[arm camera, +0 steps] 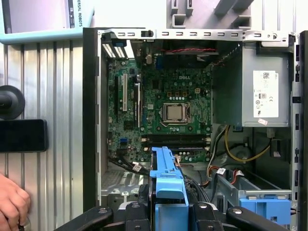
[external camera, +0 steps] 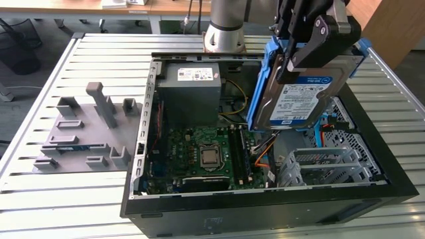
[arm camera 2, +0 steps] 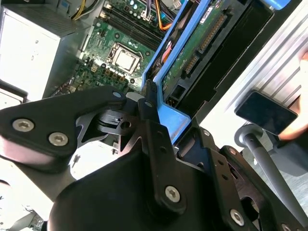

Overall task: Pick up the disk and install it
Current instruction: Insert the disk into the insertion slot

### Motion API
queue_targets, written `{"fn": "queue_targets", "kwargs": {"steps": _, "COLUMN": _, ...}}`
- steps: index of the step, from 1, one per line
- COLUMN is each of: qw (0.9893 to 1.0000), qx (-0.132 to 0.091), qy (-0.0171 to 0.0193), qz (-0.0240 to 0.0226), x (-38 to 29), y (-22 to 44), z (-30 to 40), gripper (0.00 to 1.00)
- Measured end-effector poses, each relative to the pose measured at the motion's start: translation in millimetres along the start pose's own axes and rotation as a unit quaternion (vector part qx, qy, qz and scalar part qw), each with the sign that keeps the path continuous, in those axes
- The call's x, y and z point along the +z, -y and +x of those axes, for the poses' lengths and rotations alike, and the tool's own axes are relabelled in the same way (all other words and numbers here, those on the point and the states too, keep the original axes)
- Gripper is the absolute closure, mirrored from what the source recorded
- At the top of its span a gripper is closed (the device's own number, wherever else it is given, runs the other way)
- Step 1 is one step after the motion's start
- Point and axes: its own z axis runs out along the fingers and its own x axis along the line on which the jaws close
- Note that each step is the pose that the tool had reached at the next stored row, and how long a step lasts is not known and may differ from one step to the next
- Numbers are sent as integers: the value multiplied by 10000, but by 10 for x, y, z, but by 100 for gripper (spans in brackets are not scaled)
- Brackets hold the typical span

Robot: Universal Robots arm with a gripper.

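Pincer [external camera: 311,52] is gripping the disk [external camera: 299,99], which is hanging tilted over the open computer case [external camera: 252,211], at two o'clock from the motherboard [external camera: 192,149] in the exterior view. Pickup done; installing still left.

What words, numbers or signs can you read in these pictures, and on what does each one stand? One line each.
Little text here can be quoted with confidence.
Label on the disk: white and blue, "WD Blue"; finer print too small to read.
Sticker on the power supply: print too small to read.
Markings on the motherboard: "DELL"; the rest too small to read.
Lettering on the white strip: "ERSAL ROBOTS", cut off at the picture's edge.
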Motion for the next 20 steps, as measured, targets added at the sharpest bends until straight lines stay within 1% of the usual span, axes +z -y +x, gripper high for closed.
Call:
{"fn": "queue_targets", "kwargs": {"steps": 7, "qw": 10000, "qx": 0, "qy": -1, "qz": 0, "x": -1, "y": 1, "z": 38, "gripper": 64}}
{"fn": "queue_targets", "kwargs": {"steps": 8, "qw": 10000, "qx": 0, "qy": -7, "qz": 0, "x": -2, "y": 1, "z": 72, "gripper": 64}}
{"fn": "queue_targets", "kwargs": {"steps": 12, "qw": 10000, "qx": 0, "qy": -18, "qz": 0, "x": -2, "y": 2, "z": 99, "gripper": 64}}
{"fn": "queue_targets", "kwargs": {"steps": 13, "qw": 10000, "qx": 0, "qy": -23, "qz": 1, "x": -2, "y": 2, "z": 130, "gripper": 64}}
{"fn": "queue_targets", "kwargs": {"steps": 18, "qw": 10000, "qx": 0, "qy": -26, "qz": 0, "x": -2, "y": 5, "z": 139, "gripper": 64}}
{"fn": "queue_targets", "kwargs": {"steps": 20, "qw": 10000, "qx": -1, "qy": -25, "qz": 0, "x": -1, "y": 20, "z": 140, "gripper": 64}}
